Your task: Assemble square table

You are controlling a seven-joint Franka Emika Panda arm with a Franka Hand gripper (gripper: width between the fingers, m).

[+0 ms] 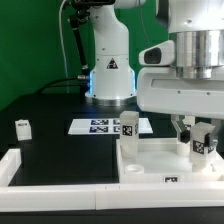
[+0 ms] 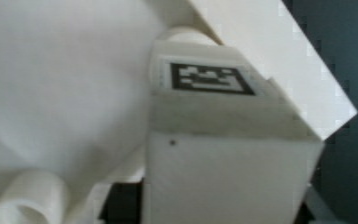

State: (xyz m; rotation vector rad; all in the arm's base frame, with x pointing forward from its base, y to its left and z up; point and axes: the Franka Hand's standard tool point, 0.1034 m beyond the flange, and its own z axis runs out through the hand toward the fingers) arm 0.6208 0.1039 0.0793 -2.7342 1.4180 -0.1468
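Clamping a white tagged leg [image 1: 202, 147] between its 2 fingers, the Franka arm's gripper [image 1: 196, 138] is hanging with jaws narrowed over the corner of the square tabletop [image 1: 150, 160] at the exterior view's right. The leg is standing upright, its black-and-white tag facing the camera; whether its foot is sitting in the corner socket is not showing. In the wrist view the same leg [image 2: 220, 150] is filling the middle of the picture, tag high on its flat face, with the square tabletop [image 2: 60, 100] spreading pale beside it.

A 2nd leg [image 1: 128, 128] is standing upright at the tabletop's far corner toward the exterior view's left, well apart from the gripper. The slab is lying flat on the black table [image 1: 50, 110], tucked against the long white L-shaped border rail [image 1: 60, 172], which is running along the front and the exterior view's left. A 3rd leg [image 1: 22, 128] is sitting alone on the black surface near that rail's left arm. Behind the tabletop the marker board [image 1: 100, 126] is lying flat, and the arm's white base [image 1: 110, 60] is rising beyond it.
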